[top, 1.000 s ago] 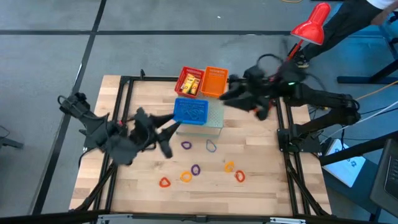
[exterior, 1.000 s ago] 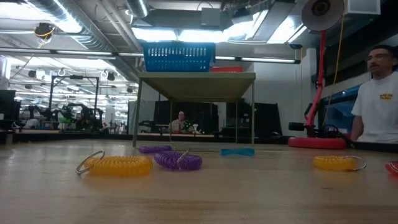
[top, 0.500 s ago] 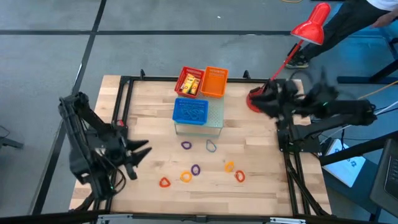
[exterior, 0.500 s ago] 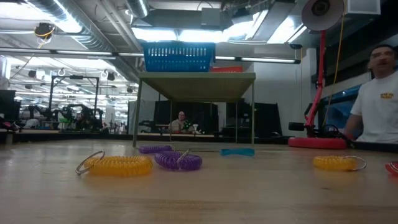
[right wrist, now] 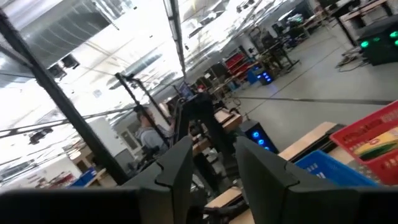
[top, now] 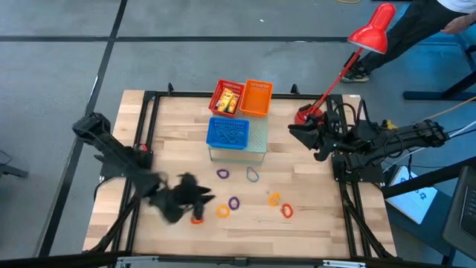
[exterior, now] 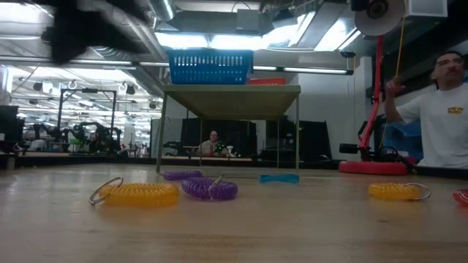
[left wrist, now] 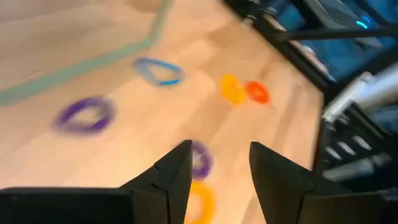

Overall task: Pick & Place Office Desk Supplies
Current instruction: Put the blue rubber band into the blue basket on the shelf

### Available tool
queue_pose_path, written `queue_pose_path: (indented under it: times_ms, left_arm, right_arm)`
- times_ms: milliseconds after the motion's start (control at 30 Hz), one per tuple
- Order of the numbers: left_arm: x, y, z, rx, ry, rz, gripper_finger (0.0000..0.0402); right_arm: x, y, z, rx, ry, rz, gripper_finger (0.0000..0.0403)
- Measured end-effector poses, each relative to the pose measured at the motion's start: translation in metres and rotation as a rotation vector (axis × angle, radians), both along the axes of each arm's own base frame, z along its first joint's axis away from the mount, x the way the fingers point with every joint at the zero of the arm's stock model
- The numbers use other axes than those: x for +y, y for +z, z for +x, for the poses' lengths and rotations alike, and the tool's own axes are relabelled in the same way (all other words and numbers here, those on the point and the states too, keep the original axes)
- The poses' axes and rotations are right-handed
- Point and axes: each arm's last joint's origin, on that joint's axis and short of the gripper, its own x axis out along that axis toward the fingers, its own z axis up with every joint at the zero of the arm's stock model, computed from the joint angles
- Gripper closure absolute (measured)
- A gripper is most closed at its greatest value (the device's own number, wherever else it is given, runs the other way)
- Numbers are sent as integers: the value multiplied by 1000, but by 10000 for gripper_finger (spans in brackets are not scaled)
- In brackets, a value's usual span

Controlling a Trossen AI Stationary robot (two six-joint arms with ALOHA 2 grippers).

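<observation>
Several small coil loops lie flat on the wooden table: purple (top: 222, 173), blue-grey (top: 252, 175), purple (top: 234, 202), orange (top: 222, 211), red (top: 196, 218), orange (top: 274, 199) and red (top: 286, 211). Yellow blocks (top: 229, 99) sit in the red basket. My left gripper (top: 199, 198) hovers part open well above the table, beside the red and orange loops. Its wrist view shows the part-open left gripper (left wrist: 217, 171) above a purple loop (left wrist: 200, 160) and an orange loop (left wrist: 199, 202). My right gripper (top: 299, 134) is open near the table's right edge, and the right gripper (right wrist: 211, 155) points up into the room.
A red basket (top: 217, 95) and an orange basket (top: 257, 98) stand at the far edge. A blue basket (top: 229, 132) sits on a small clear shelf (top: 257, 141). A red desk lamp (top: 375, 28) rises from the far right corner. A person (exterior: 442, 109) stands beyond the right side.
My left arm pulled back from beside the blue basket toward the table's left edge, then swung right and toward the near edge, arriving over the loops. My right arm drew back from over the baskets toward the right edge. The loops stayed where they were.
</observation>
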Motion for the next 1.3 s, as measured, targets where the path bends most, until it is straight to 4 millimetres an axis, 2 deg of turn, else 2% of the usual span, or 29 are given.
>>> queue_pose_path:
  times_ms: [133, 233, 300, 433, 600, 800, 933, 1100, 1300]
  left_arm:
    - [36, 6, 47, 16, -35, 36, 247]
    - [61, -12, 75, 174, -19, 47, 247]
    - [68, -16, 93, 217, 14, 40, 247]
    - [60, -4, 125, 197, 58, 57, 247]
    - [42, -2, 155, 269, 62, 126, 247]
    - [30, -25, 186, 413, 30, 129, 247]
    - [23, -28, 208, 487, -47, 217, 252]
    - [19, -33, 224, 612, -141, 351, 266]
    - [21, -36, 236, 675, -294, 387, 260]
  right_arm:
    - [-1, 1, -1, -5, -1, 0, 275]
    - [0, 2, -3, -14, 27, -5, 275]
    - [0, 4, -5, -24, 57, -11, 275]
    - [1, 6, -9, -44, 107, -15, 275]
    - [1, 9, -14, -64, 148, -29, 275]
    - [2, 8, -15, -51, 187, -45, 275]
    - [4, 8, -15, -53, 242, -54, 275]
    - [5, 8, -15, -57, 287, -49, 275]
    - [6, 8, -15, -58, 316, -54, 275]
